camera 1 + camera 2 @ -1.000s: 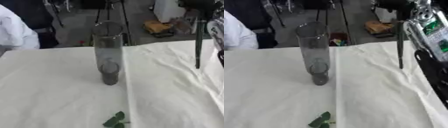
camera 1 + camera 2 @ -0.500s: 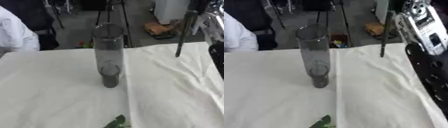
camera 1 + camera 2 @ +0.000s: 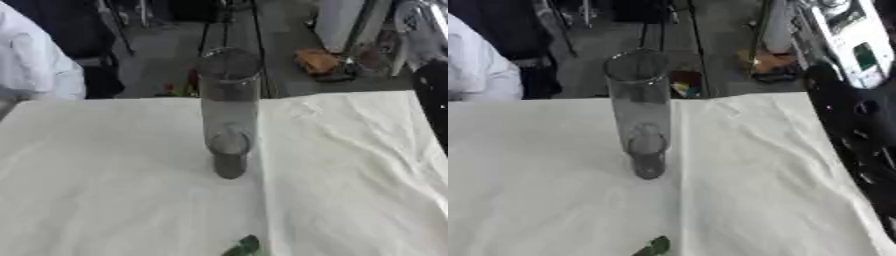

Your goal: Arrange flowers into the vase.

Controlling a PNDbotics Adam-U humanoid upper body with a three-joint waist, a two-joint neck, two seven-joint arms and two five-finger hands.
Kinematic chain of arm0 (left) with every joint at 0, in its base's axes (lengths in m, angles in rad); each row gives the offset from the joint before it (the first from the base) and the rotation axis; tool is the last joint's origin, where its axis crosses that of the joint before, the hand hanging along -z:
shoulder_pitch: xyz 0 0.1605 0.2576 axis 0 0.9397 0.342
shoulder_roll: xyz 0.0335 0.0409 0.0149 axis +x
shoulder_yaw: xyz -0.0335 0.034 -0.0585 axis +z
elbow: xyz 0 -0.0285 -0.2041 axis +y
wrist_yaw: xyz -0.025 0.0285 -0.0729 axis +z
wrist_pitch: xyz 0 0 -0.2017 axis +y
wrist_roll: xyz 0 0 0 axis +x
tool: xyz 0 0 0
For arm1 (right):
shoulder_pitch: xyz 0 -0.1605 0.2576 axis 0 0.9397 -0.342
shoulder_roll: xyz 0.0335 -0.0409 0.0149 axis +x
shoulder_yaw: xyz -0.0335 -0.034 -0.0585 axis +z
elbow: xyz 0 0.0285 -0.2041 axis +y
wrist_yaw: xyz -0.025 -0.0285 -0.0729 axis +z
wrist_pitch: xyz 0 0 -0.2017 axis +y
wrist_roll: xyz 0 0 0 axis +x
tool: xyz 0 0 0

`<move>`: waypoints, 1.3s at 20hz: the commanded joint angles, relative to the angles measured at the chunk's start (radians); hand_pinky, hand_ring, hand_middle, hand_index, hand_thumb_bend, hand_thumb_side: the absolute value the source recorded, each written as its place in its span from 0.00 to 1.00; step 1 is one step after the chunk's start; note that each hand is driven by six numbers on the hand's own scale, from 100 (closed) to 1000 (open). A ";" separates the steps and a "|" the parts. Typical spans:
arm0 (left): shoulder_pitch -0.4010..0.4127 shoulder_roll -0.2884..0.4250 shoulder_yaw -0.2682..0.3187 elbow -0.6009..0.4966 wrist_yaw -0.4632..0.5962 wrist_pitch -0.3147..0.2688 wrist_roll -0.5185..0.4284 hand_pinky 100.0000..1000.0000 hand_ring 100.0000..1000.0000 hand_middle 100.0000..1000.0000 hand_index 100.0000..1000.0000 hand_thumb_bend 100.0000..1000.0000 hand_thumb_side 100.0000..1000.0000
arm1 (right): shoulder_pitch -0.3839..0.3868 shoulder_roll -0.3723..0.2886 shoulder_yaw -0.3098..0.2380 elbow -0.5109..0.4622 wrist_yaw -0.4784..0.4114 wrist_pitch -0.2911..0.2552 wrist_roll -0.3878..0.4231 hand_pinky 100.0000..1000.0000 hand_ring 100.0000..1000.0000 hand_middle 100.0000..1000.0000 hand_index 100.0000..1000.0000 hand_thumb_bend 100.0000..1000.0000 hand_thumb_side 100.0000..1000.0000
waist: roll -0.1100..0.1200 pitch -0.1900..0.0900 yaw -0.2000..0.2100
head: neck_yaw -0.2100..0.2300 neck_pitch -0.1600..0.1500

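Note:
A tall clear glass vase (image 3: pixel 229 107) stands upright in the middle of the white-clothed table (image 3: pixel 105 165), with something dark and grey at its bottom. A thin dark flower stem (image 3: pixel 755 35) hangs in the air behind the table's far edge, up and to the right of the vase's mouth. It drops from the top of the right eye view, where my right hand (image 3: pixel 820 6) barely shows at the edge. My black right arm (image 3: pixel 857 130) with its white and silver wrist part (image 3: pixel 852 37) fills the right side. A small green leaf (image 3: pixel 652 247) lies at the front edge.
A person in a white top (image 3: pixel 35 62) sits at the far left behind the table. Tripod legs (image 3: pixel 255 30) and an orange object (image 3: pixel 317 61) stand on the floor beyond the far edge. The cloth is wrinkled on the right half.
The right arm has lifted the stem and carried it left, from over the table's right side to behind its far edge. The camera has tilted, so the whole picture shifted.

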 commanded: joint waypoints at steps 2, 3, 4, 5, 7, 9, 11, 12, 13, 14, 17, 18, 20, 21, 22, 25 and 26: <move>-0.022 0.018 -0.003 -0.018 0.006 -0.005 -0.006 0.88 1.00 0.92 1.00 0.08 1.00 | -0.060 0.004 -0.002 0.004 0.018 -0.022 0.002 0.00 0.00 0.00 0.00 0.37 0.00 | -0.008 -0.014 0.011 | -0.008 -0.018; -0.023 0.018 -0.004 -0.018 0.007 -0.005 -0.007 0.88 1.00 0.92 1.00 0.08 1.00 | -0.071 0.010 -0.002 0.007 0.020 -0.025 0.001 0.00 0.00 0.00 0.00 0.37 0.00 | -0.011 -0.013 0.015 | -0.009 -0.021; -0.024 0.019 -0.005 -0.018 0.007 -0.006 -0.008 0.88 1.00 0.92 1.00 0.08 1.00 | -0.081 0.014 -0.002 0.012 0.021 -0.028 0.001 0.00 0.00 0.00 0.00 0.37 0.00 | -0.014 -0.012 0.018 | -0.010 -0.024; -0.025 0.020 -0.006 -0.018 0.008 -0.006 -0.009 0.88 1.00 0.92 1.00 0.08 1.00 | -0.091 0.020 0.000 0.016 0.021 -0.032 0.001 0.00 0.00 0.00 0.00 0.37 0.00 | -0.018 -0.011 0.022 | -0.012 -0.027; -0.028 0.020 -0.007 -0.018 0.008 -0.007 -0.010 0.88 1.00 0.91 1.00 0.08 1.00 | -0.109 0.030 0.002 0.026 0.025 -0.037 0.001 0.00 0.00 0.00 0.00 0.37 0.00 | -0.024 -0.009 0.030 | -0.017 -0.034; -0.030 0.020 -0.008 -0.018 0.009 -0.007 -0.011 0.88 1.00 0.91 1.00 0.09 1.00 | -0.121 0.038 0.003 0.036 0.029 -0.039 0.001 0.00 0.00 0.00 0.00 0.37 0.00 | -0.028 -0.008 0.035 | -0.020 -0.038; -0.030 0.020 -0.008 -0.018 0.009 -0.007 -0.012 0.88 1.00 0.91 1.00 0.09 1.00 | -0.126 0.041 0.003 0.042 0.031 -0.042 0.001 0.00 0.00 0.00 0.00 0.37 0.00 | -0.029 -0.008 0.036 | -0.020 -0.039; -0.031 0.020 -0.008 -0.018 0.009 -0.007 -0.012 0.88 1.00 0.91 1.00 0.09 1.00 | -0.126 0.042 0.004 0.043 0.031 -0.042 0.001 0.00 0.00 0.00 0.00 0.37 0.00 | -0.029 -0.008 0.036 | -0.020 -0.040; -0.031 0.020 -0.008 -0.018 0.009 -0.007 -0.012 0.88 1.00 0.91 1.00 0.09 1.00 | -0.127 0.042 0.004 0.044 0.032 -0.043 0.002 0.00 0.00 0.00 0.00 0.37 0.00 | -0.029 -0.008 0.036 | -0.021 -0.040; -0.032 0.021 -0.010 -0.018 0.009 -0.008 -0.013 0.88 1.00 0.92 1.00 0.09 1.00 | -0.136 0.049 0.004 0.050 0.027 -0.039 -0.001 0.00 0.00 0.00 0.00 0.37 0.00 | -0.036 -0.008 0.042 | -0.023 -0.044; -0.039 0.026 -0.014 -0.018 0.010 -0.010 -0.018 0.88 1.00 0.91 1.00 0.08 1.00 | -0.170 0.070 0.011 0.080 0.015 -0.017 -0.011 0.00 0.00 0.00 0.00 0.37 0.00 | -0.050 -0.006 0.052 | -0.028 -0.048; -0.040 0.027 -0.014 -0.018 0.011 -0.009 -0.018 0.88 1.00 0.91 1.00 0.08 1.00 | -0.175 0.074 0.014 0.088 0.011 -0.009 -0.015 0.00 0.00 0.00 0.00 0.37 0.00 | -0.051 -0.006 0.054 | -0.029 -0.048; -0.042 0.026 -0.015 -0.018 0.012 -0.009 -0.019 0.88 1.00 0.92 1.00 0.08 1.00 | -0.179 0.082 0.017 0.100 0.003 0.009 -0.025 0.00 0.00 0.00 0.00 0.37 0.00 | -0.054 -0.004 0.056 | -0.032 -0.046; -0.044 0.027 -0.015 -0.018 0.013 -0.010 -0.020 0.88 1.00 0.91 1.00 0.08 1.00 | -0.181 0.086 0.018 0.103 -0.002 0.015 -0.030 0.00 0.00 0.00 0.00 0.36 0.00 | -0.055 -0.004 0.057 | -0.032 -0.045; -0.046 0.027 -0.016 -0.018 0.013 -0.010 -0.021 0.88 1.00 0.91 1.00 0.08 1.00 | -0.183 0.090 0.018 0.105 -0.009 0.020 -0.035 0.00 0.00 0.00 0.00 0.36 0.00 | -0.056 -0.003 0.058 | -0.032 -0.045; -0.052 0.027 -0.019 -0.018 0.015 -0.011 -0.025 0.88 1.00 0.91 1.00 0.09 1.00 | -0.194 0.102 0.014 0.106 -0.027 0.023 -0.048 0.00 0.00 0.00 0.00 0.36 0.00 | -0.059 -0.003 0.063 | -0.035 -0.051; -0.053 0.027 -0.020 -0.018 0.015 -0.011 -0.026 0.88 1.00 0.91 1.00 0.09 1.00 | -0.198 0.106 0.014 0.108 -0.032 0.024 -0.050 0.00 0.00 0.00 0.00 0.36 0.00 | -0.060 -0.003 0.065 | -0.036 -0.053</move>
